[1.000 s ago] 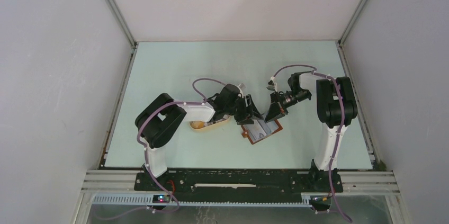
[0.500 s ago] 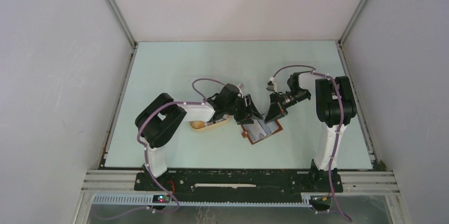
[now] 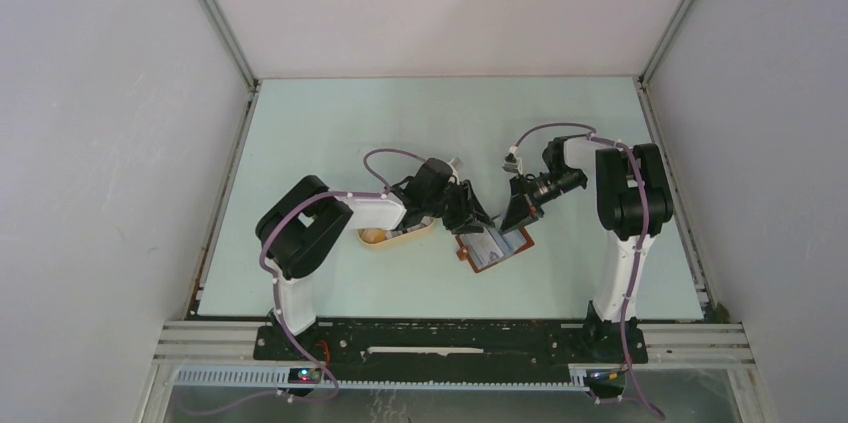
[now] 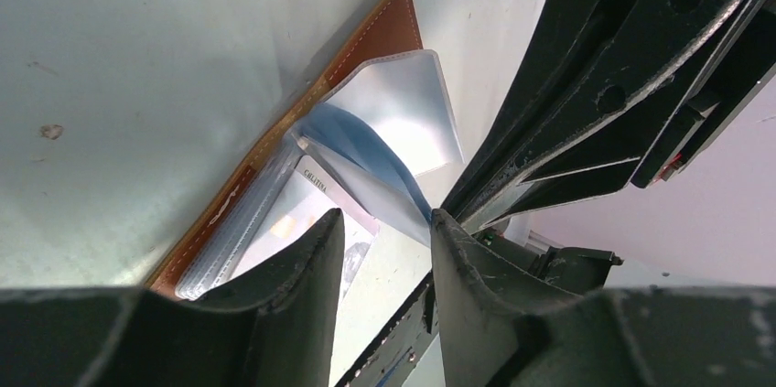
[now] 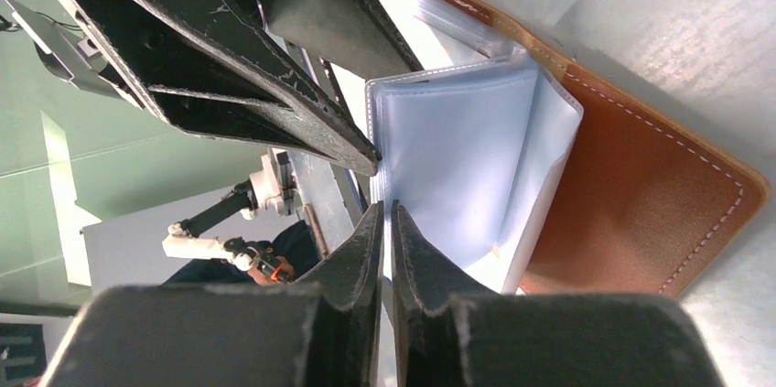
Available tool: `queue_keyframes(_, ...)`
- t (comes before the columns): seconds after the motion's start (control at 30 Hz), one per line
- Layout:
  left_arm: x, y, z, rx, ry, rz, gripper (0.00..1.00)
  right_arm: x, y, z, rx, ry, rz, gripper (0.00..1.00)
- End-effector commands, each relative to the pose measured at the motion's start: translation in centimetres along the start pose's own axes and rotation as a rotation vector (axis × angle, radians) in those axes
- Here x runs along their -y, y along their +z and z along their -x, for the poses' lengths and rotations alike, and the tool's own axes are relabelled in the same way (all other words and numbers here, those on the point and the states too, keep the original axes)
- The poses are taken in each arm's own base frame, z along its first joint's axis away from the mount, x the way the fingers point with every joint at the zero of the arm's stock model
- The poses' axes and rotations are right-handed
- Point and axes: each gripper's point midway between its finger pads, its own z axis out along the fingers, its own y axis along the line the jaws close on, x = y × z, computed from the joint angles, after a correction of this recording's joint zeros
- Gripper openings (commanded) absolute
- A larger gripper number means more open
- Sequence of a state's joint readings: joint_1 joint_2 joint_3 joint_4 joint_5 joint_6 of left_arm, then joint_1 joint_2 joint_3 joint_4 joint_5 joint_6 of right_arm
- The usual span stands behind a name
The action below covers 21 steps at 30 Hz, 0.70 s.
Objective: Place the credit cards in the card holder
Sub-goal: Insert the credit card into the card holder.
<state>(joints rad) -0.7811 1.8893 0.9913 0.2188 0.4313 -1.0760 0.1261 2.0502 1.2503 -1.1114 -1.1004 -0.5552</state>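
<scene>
The card holder [image 3: 492, 249] lies open on the table, brown leather [image 5: 641, 195] down and clear pockets [image 4: 403, 112] fanned upward. A whitish credit card [image 4: 307, 209] sits in a lower pocket. My right gripper [image 5: 386, 213] is shut on the edge of one clear pocket and holds it lifted. My left gripper [image 4: 386, 222] hovers right over the pockets, partly closed, with a pocket sheet between its fingers. Both grippers meet tip to tip above the holder [image 3: 500, 223] in the top view.
An oval cream tray [image 3: 395, 235] with something tan in it lies just left of the card holder, under the left arm's forearm. The right arm's fingers [image 4: 595, 85] crowd the left wrist view. Walls enclose the table on three sides.
</scene>
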Motion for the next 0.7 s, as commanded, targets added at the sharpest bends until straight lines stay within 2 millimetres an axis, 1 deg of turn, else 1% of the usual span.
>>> queue_keyframes(0.0, 0.2, 0.2, 0.3, 0.002, -0.004, 0.007, 0.44, 0.4, -0.7, 0.6, 0.012, -0.03, -0.021, 0.14)
queue_keyframes(0.2, 0.0, 0.1, 0.2, 0.002, -0.005, 0.013, 0.44, 1.3, -1.3, 0.6, 0.01, -0.045, -0.083, 0.19)
queue_keyframes(0.3, 0.0, -0.1, 0.2, 0.005, -0.002, 0.013, 0.44, 1.9, -1.6, 0.6, 0.007, -0.08, -0.153, 0.22)
queue_keyframes(0.4, 0.2, -0.2, 0.2, 0.006, 0.003, 0.011, 0.44, 2.4, -2.6, 0.8, 0.018, -0.14, -0.257, 0.28)
queue_keyframes(0.53, 0.1, -0.2, 0.2, 0.004, 0.003, 0.013, 0.44, 1.0, -3.6, 1.1, 0.07, -0.238, -0.275, 0.34)
queue_keyframes(0.6, 0.1, -0.1, 0.1, 0.001, 0.002, 0.012, 0.44, -0.1, -3.8, 1.0, 0.08, -0.307, -0.262, 0.36)
queue_keyframes(0.67, 0.0, -0.1, 0.1, -0.002, 0.002, 0.013, 0.44, -1.0, -3.8, 0.4, 0.063, -0.377, -0.254, 0.37)
